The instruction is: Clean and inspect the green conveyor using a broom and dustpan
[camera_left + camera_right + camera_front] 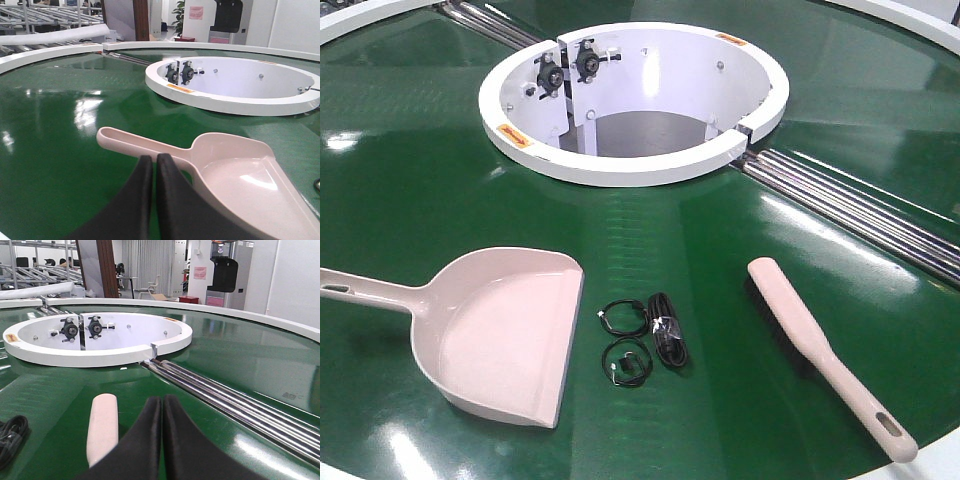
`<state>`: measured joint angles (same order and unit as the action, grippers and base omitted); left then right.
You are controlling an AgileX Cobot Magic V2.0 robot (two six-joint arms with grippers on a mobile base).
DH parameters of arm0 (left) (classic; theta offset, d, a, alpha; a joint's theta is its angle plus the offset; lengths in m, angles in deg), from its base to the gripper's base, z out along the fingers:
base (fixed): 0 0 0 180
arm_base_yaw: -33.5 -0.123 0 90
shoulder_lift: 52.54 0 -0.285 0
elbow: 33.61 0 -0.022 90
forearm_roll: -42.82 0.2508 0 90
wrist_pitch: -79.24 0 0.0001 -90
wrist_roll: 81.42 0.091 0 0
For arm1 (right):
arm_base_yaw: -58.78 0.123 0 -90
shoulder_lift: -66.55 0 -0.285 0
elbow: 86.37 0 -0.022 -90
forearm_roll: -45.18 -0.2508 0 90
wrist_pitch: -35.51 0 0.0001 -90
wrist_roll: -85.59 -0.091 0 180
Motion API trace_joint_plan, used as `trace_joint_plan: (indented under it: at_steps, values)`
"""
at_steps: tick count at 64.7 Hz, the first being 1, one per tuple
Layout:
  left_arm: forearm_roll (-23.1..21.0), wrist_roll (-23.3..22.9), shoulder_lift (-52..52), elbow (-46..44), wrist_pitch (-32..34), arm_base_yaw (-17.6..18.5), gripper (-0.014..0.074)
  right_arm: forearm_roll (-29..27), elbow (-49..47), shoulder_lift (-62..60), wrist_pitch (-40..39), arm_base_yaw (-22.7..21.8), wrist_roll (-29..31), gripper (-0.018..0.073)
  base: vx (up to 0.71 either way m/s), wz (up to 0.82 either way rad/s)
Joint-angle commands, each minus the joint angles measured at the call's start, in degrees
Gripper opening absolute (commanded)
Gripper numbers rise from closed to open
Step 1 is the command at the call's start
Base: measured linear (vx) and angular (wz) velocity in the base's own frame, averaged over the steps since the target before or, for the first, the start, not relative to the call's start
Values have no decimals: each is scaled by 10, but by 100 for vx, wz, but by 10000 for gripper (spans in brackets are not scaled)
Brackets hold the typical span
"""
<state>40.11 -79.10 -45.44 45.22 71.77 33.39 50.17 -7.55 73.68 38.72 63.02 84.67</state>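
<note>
Resting on green conveyor (420, 180), dustpan (500, 330), broom (810, 330), wrist views adding left pincer (154, 158), right pincer (162, 399), closed, empty

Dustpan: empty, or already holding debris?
Empty: the dustpan shows bare plastic inside; the black cable bundle and wire rings lie beside it.

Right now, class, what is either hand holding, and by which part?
Nothing. The left hand and right hand are shut, empty; the beige-pink plastic dustpan and flat beige-pink broom lie free.
</note>
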Motion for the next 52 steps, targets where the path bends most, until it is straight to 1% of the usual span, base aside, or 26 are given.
trace_joint_plan:
  at_steps: [1, 52]
  values:
    - [-1, -6, -8, 5, 39, 3, -6, 4, 2, -6, -43, -1, 3, -8, 0, 0]
    - [-1, -6, -8, 5, 39, 3, -6, 4, 2, -6, -43, -1, 3, -8, 0, 0]
